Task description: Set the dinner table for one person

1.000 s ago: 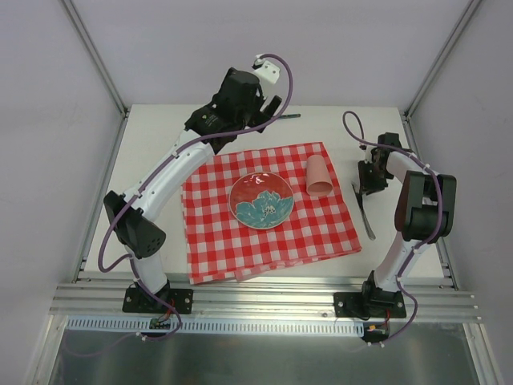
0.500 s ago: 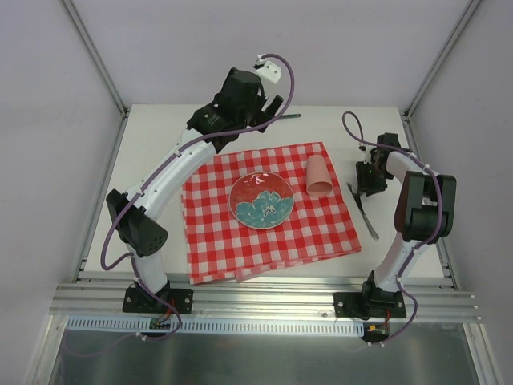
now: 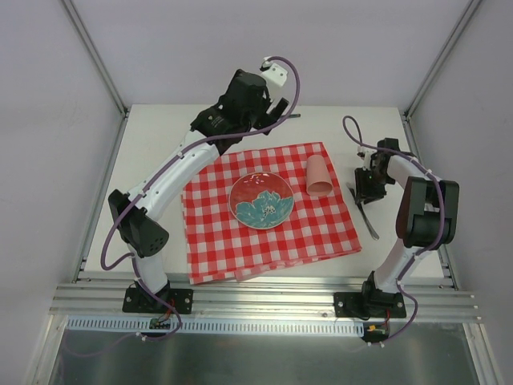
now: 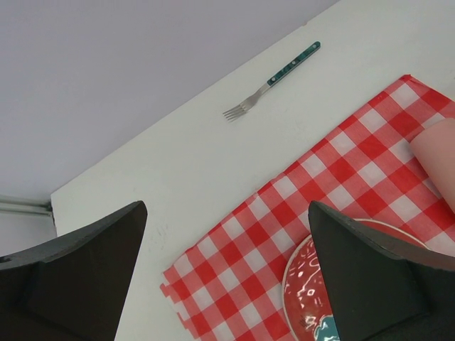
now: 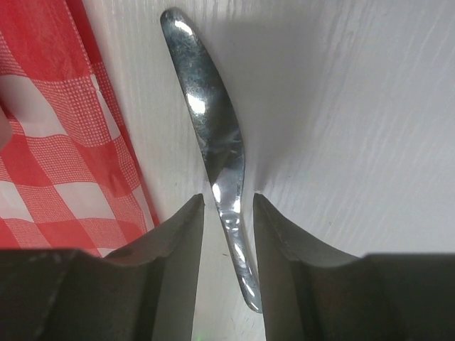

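While both arms are reaching over it in the top view, the off-white worktop [image 3: 152,152] is filling the floor of the enclosure, with an aluminium rail [image 3: 264,298] running along its near edge. A red-and-white checked cloth [image 3: 240,241] is lying on its middle. A plate [image 3: 261,200] with a blue flower pattern is sitting on the cloth, and a pink cup [image 3: 318,176] is resting on the cloth just to the plate's right. The left arm [image 3: 172,172] is hanging above the far edge of the cloth. The right arm [image 3: 421,212] is bending down to a piece of steel cutlery [image 3: 369,223] lying on the bare worktop just beside the cloth's right edge.

Seen from the left wrist, the left jaws are standing spread wide and holding nothing, above the cloth's edge. A fork [image 4: 274,79] with a dark green handle is lying on the bare worktop near its far edge, apart from the cloth.

Seen from the right wrist, the right jaws are standing narrowly parted and straddling the piece of steel cutlery. A thin strip of worktop is showing on either side of it, so they are not pinching it. The cloth's edge is lying just left of it.
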Controlling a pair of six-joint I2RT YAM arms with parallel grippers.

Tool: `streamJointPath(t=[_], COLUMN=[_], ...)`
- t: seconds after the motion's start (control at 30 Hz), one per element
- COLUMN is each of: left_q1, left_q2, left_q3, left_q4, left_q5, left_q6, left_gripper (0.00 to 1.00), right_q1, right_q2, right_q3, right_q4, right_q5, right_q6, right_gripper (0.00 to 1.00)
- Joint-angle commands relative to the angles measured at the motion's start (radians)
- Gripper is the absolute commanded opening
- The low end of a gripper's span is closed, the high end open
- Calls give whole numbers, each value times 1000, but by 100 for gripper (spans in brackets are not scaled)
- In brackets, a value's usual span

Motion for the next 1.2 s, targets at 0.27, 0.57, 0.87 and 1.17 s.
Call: streamJointPath(t=[0.27,0.57,0.87,1.17], left_q1=[-13,-13,-13,-13], left_q2=[-7,0,-4,0], left_q3=[41,48,48,55], left_q4=[27,29,29,29], left_q5=[-11,-15,-17,-15], left_q6=[15,13,13,13], left_gripper=[99,99,99,99], right_q1=[3,0,-4,-4], right_q2=[84,101,-11,-100], right_q3=[62,94,62,-29], right_q4=[-75,-120,-178,-180], right_q5=[-49,-47,-49,-27], right_q6=[1,-22,-80,-203], right_gripper=[21,1,29,39])
